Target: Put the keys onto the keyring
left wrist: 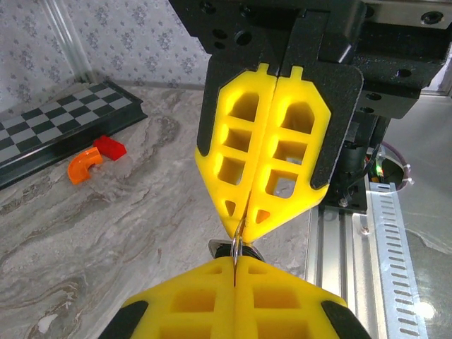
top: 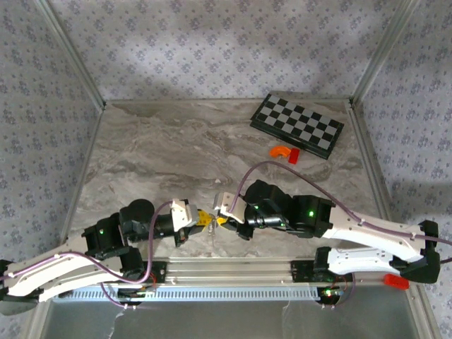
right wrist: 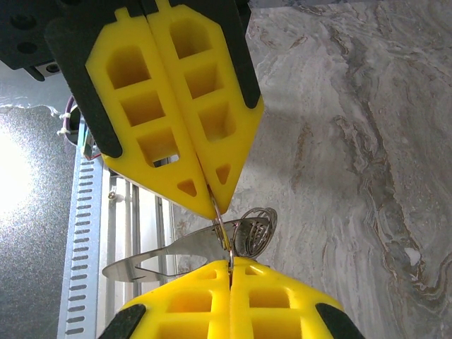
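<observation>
1. Top external view: the left gripper (top: 203, 220) and the right gripper (top: 221, 218) are being shown tip to tip near the table's near edge, just in front of the rail (top: 233, 267).
2. Both pairs of jaws are being pressed together. Each is pinching the same thin silvery loop, the keyring (right wrist: 220, 224), from opposite sides.
3. The keyring is being held edge-on between the two tips, above the tabletop. Its plane is being kept in line with both jaw seams, and its long axis is running from one gripper to the other.
4. A flat silvery slotted piece (right wrist: 166, 256) is being seen jutting from the loop towards the rail side. A small wire coil (right wrist: 260, 227) is being seen on the tabletop side. Whether either is one of the keys cannot be told.
5. Neither arm is being judged nearer, since both are touching the loop. Any threading is probably being decided along that shared tip-to-tip line.
</observation>
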Controlling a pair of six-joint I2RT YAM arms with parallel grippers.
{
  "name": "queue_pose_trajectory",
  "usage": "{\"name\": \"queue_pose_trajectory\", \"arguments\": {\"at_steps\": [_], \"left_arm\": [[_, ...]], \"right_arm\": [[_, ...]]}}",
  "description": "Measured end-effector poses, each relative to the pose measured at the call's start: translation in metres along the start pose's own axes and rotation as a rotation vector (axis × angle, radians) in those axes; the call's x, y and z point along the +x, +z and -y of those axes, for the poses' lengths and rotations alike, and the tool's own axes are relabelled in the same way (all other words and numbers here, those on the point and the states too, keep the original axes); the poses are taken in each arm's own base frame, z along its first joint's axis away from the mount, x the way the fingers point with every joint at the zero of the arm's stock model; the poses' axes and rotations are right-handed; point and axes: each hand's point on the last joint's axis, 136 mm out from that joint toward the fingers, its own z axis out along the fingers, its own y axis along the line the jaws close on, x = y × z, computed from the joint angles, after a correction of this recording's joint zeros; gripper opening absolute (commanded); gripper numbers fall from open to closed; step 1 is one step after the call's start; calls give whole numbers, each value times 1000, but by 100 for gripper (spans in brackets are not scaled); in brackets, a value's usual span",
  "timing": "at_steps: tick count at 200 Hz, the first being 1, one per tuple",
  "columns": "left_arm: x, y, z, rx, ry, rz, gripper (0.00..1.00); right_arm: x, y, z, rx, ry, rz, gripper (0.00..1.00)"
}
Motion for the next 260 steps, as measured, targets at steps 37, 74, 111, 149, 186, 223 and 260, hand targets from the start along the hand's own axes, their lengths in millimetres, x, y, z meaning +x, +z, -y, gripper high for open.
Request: {"name": "queue_pose_trajectory", "arguments": {"at_steps": [37,74,111,149,186,223,260], "left_arm": [[0,-1,0,-3,0,0,0],[0,-2,0,-4,4,1,0],[0,-2,0,-4,4,1,0],[0,-2,0,-3,4,0,0],[2,-2,0,-2,3,-5,0],[1,-3,-2,-14,4,-2,0],[1,-3,-2,-14,4,-2,0]], "right_arm": [[0,0,0,5,-1,0,0],[-1,-3,0,9,-4,6,0],[-1,-3,-1,9,-7,6,0],[-1,-3,-1,13,-9,5,0],[1,-3,-3,15,-14,-4,0],[4,-1,-6,10,-21,-22,0],[6,0,-6,9,-24,-30,0]]}}
